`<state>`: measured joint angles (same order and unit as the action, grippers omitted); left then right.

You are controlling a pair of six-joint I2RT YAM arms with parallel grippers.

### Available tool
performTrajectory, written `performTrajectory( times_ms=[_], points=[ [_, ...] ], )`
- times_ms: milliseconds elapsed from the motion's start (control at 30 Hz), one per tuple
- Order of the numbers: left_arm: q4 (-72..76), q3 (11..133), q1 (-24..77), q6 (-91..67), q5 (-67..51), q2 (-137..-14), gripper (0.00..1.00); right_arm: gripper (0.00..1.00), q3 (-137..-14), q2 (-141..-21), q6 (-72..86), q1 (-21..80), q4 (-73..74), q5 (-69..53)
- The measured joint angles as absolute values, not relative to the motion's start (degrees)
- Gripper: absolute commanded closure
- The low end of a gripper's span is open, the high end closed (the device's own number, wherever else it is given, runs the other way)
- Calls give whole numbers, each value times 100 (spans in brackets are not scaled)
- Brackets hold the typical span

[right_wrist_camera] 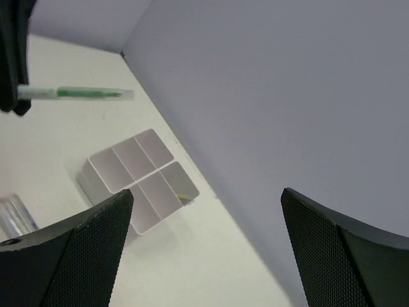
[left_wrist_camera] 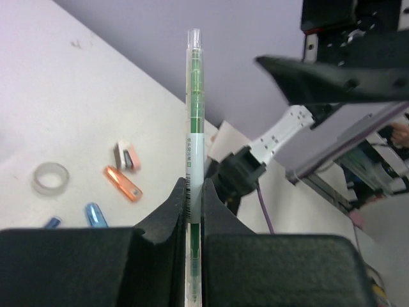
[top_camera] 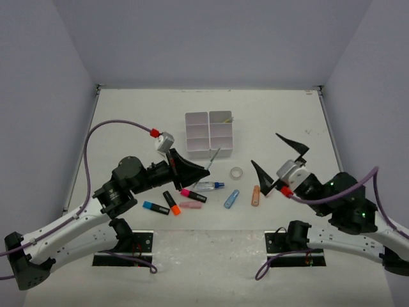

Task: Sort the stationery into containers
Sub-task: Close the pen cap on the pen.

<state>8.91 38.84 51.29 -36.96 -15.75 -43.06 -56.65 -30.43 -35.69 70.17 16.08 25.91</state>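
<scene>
My left gripper is shut on a thin green pen, held above the table just in front of the white organiser tray. In the left wrist view the pen sticks straight out from between the closed fingers. My right gripper hangs wide open and empty at the right, above the table; its wrist view shows the tray and the pen beyond its fingers. A yellowish item lies in one far compartment.
Loose on the table in front of the tray lie a tape ring, a blue-capped glue pen, a pink-ended highlighter, an orange-ended one, a blue-ended one, a pink eraser, a blue piece and an orange piece.
</scene>
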Motion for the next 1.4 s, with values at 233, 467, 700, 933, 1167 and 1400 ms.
performTrajectory(
  times_ms=[233, 467, 700, 933, 1167, 1400],
  points=[
    [2335, 2662, 5129, -3482, -736, -3564, 100, 5, -7276, -4716, -45, 6607, 2031, 2310],
    [3193, 2364, 5129, -3326, -421, -3372, 100, 23, -7155, -5450, 2392, 5178, 1614, 38],
    [3709, 2364, 5129, -3334, -443, -3474, 100, 49, -6841, -5626, 3164, 5175, 595, -944],
    [3827, 2364, 5129, -3339, -456, -3770, 100, 51, -6648, -5839, 3345, 5174, 133, -1175],
    [3977, 2355, 5129, -3341, -564, -3862, 100, 52, -6637, -6116, 3369, 5175, 0, -1045],
    [3979, 2287, 5129, -3345, -576, -3785, 100, 66, -6630, -6208, 3399, 5174, -99, -909]
  ],
)
